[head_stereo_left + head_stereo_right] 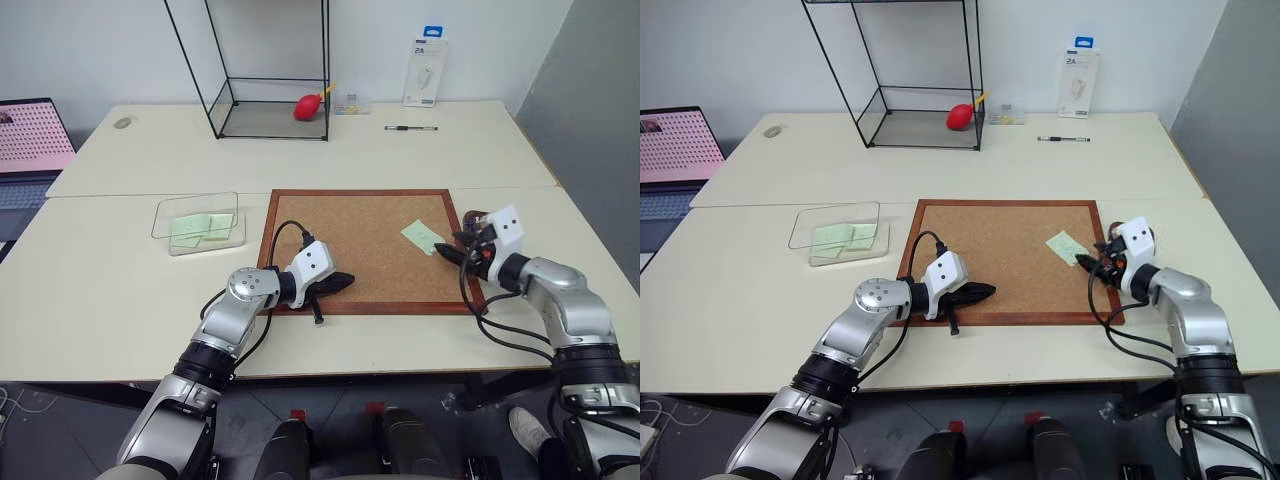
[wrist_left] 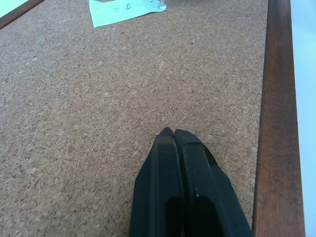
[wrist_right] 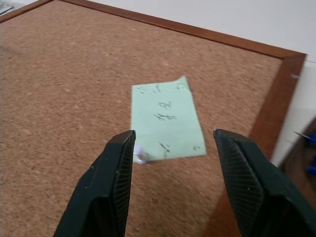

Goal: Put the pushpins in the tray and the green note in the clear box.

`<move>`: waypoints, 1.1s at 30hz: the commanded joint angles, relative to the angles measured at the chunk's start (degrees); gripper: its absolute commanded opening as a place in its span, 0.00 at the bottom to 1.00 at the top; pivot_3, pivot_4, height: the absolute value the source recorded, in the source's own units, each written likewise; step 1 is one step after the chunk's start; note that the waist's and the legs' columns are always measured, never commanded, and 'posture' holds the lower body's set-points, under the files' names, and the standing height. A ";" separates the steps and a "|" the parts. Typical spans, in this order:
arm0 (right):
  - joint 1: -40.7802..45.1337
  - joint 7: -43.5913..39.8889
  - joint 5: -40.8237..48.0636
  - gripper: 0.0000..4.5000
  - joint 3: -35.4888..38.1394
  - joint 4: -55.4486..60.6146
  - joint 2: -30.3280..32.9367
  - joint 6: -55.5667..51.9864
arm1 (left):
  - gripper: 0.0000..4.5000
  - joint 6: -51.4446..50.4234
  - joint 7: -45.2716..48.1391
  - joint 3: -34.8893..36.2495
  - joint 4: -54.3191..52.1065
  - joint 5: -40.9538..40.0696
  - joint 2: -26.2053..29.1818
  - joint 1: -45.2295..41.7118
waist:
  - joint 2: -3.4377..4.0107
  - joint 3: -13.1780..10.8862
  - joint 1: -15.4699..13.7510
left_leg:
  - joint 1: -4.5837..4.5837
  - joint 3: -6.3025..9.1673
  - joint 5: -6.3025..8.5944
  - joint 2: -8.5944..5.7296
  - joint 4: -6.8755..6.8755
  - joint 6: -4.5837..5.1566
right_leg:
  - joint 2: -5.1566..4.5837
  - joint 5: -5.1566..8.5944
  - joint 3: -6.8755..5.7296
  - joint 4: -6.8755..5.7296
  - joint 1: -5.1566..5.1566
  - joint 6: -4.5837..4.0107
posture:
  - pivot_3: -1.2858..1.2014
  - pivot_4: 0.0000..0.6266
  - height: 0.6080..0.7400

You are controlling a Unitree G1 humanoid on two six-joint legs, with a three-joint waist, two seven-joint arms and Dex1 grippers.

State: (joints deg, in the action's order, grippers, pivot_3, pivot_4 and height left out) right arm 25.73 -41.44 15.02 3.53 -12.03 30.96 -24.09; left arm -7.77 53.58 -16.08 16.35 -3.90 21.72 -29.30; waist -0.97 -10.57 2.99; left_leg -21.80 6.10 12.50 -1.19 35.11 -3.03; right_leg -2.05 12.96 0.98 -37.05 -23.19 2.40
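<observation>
Head views: my left gripper at 6 o'clock edge of cork board, fingers pressed together, empty. My right gripper at board's 3 o'clock edge, jaws apart, just beside green note. Clear box off board at 9 o'clock, pale green slips inside.

Left wrist view: clenched fingers over bare cork.

Right wrist view: spread fingers flank note; white pushpin at note's corner, beside one finger.
</observation>
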 commanded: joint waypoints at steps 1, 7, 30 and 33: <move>0.67 -0.47 -1.72 0.59 -1.53 0.28 -0.02 2.28 | 0.00 -0.96 -0.13 -1.11 2.35 2.20 0.99 1.22 | 0.00 0.00 0.00 | 0.00 0.00 0.00 0.00 0.00 0.00 | 0.00 0.00 0.00 0.00 0.00 0.00 | 0.52 0.24 1.00; 1.32 0.00 -4.03 0.51 -3.14 -2.69 0.04 4.95 | 0.00 -1.04 -0.08 -1.10 2.30 2.15 0.98 1.15 | 0.00 0.00 -0.01 | 0.00 0.00 0.00 -0.01 0.00 0.00 | 0.00 0.00 0.01 0.00 0.00 0.00 | 0.52 0.24 1.00; 1.42 -2.25 -2.01 0.01 -1.78 4.27 0.68 7.68 | 0.00 -1.25 -0.01 -0.93 2.10 1.94 1.09 1.27 | 0.00 -0.01 0.01 | -0.02 0.00 0.00 -0.01 0.00 0.00 | 0.00 -0.01 0.01 0.00 -0.02 0.01 | 0.52 0.24 1.00; 1.52 -2.72 -2.29 0.01 -1.99 6.00 1.29 8.34 | 0.00 -1.26 -0.86 -0.42 2.64 1.69 0.42 0.75 | 0.00 0.00 0.01 | -0.01 0.02 0.00 0.01 -0.01 0.00 | 0.00 0.00 -0.01 0.00 -0.02 0.01 | 0.52 0.24 1.00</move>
State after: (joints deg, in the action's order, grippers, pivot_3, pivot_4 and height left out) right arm 26.36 -43.48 12.28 0.35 -9.14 31.13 -17.26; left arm -7.53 53.52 -16.08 16.42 -3.90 21.77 -29.30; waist -0.98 -10.58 3.00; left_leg -21.82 6.12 12.50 -1.19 35.11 -3.04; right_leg -2.04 12.96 0.97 -37.04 -23.21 2.41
